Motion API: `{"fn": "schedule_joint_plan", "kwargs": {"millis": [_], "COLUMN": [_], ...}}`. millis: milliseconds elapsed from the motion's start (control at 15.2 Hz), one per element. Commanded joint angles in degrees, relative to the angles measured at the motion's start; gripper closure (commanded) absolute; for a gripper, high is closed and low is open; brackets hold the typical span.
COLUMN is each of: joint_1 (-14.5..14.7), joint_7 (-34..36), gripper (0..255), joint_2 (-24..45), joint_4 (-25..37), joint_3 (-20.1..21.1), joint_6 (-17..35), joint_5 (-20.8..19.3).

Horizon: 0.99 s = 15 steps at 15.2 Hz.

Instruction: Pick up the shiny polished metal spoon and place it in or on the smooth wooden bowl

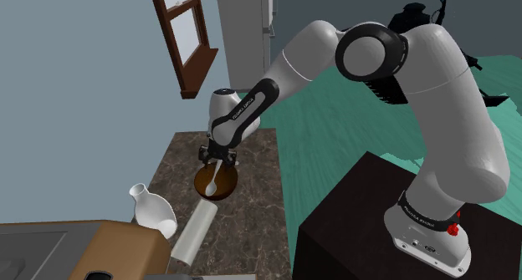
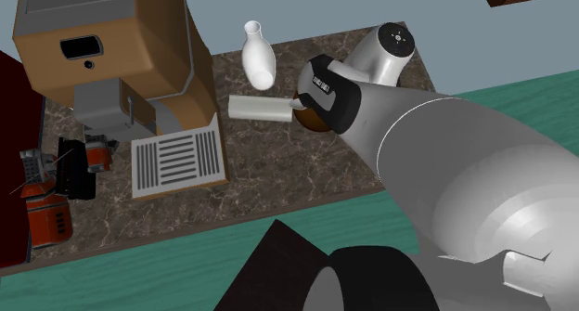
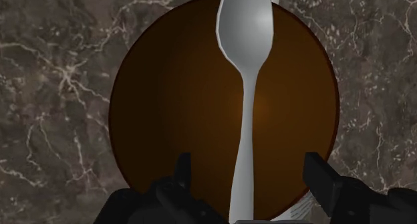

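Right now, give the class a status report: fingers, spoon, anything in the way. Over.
Fingers open. Spoon over bowl, handle between fingers, untouched. White roll close beside bowl.

Counts on the countertop: one pale spoon, one brown bowl, one white vase, one white cylinder, one brown-and-grey appliance, one slatted white tray, one red-and-black device.

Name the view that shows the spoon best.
Wrist view: the spoon shows large over the brown bowl, between open jaws. Shoulder view: small, under the gripper. Second exterior view: unclear behind the arm.
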Motion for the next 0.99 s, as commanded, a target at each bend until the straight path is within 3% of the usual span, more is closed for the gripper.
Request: {"fn": "schedule_joint_plan", "kwargs": {"millis": [0,132,396,924], "joint_1": [0.00,-0.01,-1.90,-1.89], "joint_7": [0.00,-0.01,-0.67,-0.68], "gripper": [0,0,0,0], "joint_2": [0.01,-0.01,-6.45,-6.45], "joint_4": [0.00,-0.03,-2.74,-2.74], "joint_3": [0.00,0.00,0.99,0.98], "joint_6": [0.00,0.01,-3.82,-3.82], "joint_5": [0.00,0.00,1.05,1.05]}}
